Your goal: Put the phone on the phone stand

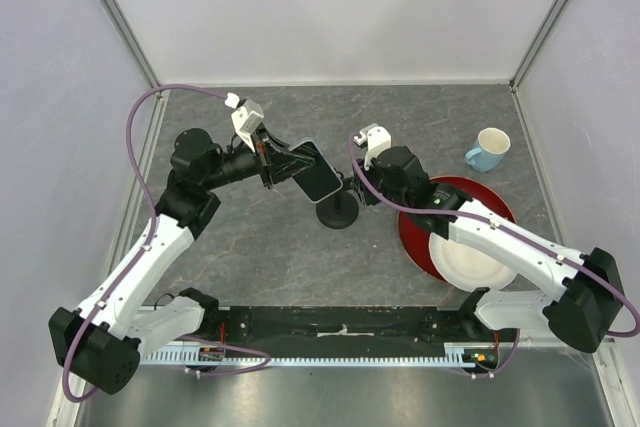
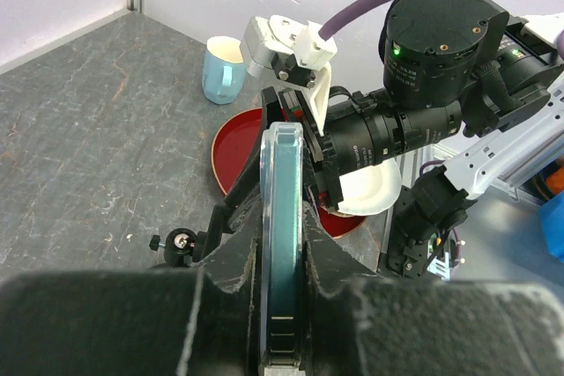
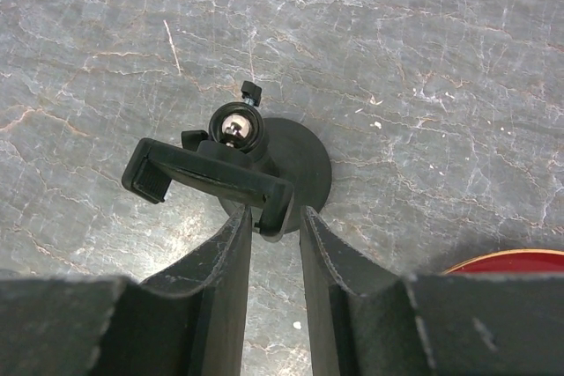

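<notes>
The phone (image 1: 318, 175), a thin dark slab with a teal edge, is held in the air just above and left of the phone stand (image 1: 338, 209). My left gripper (image 1: 290, 165) is shut on it. In the left wrist view the phone (image 2: 284, 182) stands edge-on between the fingers of the left gripper (image 2: 284, 257). The stand (image 3: 295, 165) is black, with a round base, a ball joint and a cradle (image 3: 207, 173) on top. My right gripper (image 3: 276, 216) is open, its fingers on either side of the cradle's near end clamp, with a gap on the right. From above, the right gripper (image 1: 352, 187) sits beside the stand.
A red plate (image 1: 412, 232) with a white plate (image 1: 470, 262) on it lies under the right arm. A light blue cup (image 1: 488, 150) stands at the back right. Walls close in the grey table on three sides.
</notes>
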Controlling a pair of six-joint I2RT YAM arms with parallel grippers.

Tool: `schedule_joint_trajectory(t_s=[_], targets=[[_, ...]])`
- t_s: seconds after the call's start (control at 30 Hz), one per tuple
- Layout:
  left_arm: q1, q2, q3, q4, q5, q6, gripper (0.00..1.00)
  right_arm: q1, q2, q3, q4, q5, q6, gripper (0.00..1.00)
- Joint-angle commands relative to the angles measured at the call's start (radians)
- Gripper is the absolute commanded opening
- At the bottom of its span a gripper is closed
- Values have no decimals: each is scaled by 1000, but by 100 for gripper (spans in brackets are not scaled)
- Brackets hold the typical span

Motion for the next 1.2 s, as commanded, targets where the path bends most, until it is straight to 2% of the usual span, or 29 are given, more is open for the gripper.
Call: schedule_joint_trajectory(t_s=[0.0, 0.3, 0.37, 0.4, 0.5, 0.57, 0.63, 0.7, 0.73, 0.87, 0.97, 1.0, 1.07, 1.17], targets=[[-6, -11, 13, 90, 22, -6, 2, 2, 4, 38, 10, 21, 5, 35], [-14, 24, 7, 116, 45, -34, 2, 3, 28, 38, 18, 13, 11, 33], [-17, 32, 4, 122, 48, -38, 2, 2, 30, 39, 23, 15, 3, 26], [-18, 35, 2, 123, 48, -38, 2, 2, 34, 46, 26, 12, 2, 17], [-24, 61, 2, 131, 58, -25, 2, 2, 48, 52, 32, -8, -5, 0], [-35, 79, -4, 157, 116, -15, 2, 0, 56, 50, 30, -31, -27, 0], [-38, 98, -28, 266, 231, -17, 2, -14, 47, 38, 33, -92, -49, 0], [-38, 95, -66, 396, 288, -8, 2, -65, 39, 30, 47, -155, -66, 0], [-38, 95, -73, 431, 322, -2, 2, -87, 36, 29, 49, -262, -69, 0], [-79, 131, -77, 505, 400, 61, 2, -138, 56, 50, 52, -427, -89, 0], [-134, 148, -73, 434, 410, 188, 2, -141, 67, 55, 43, -464, -94, 0], [-151, 153, -47, 394, 405, 272, 2, -141, 65, 53, 44, -467, -97, 0], [-199, 179, -6, 250, 405, 368, 2, -144, 65, 53, 43, -468, -97, 0], [-250, 235, 91, 31, 384, 602, 2, -149, 70, 59, 43, -476, -92, 0]])
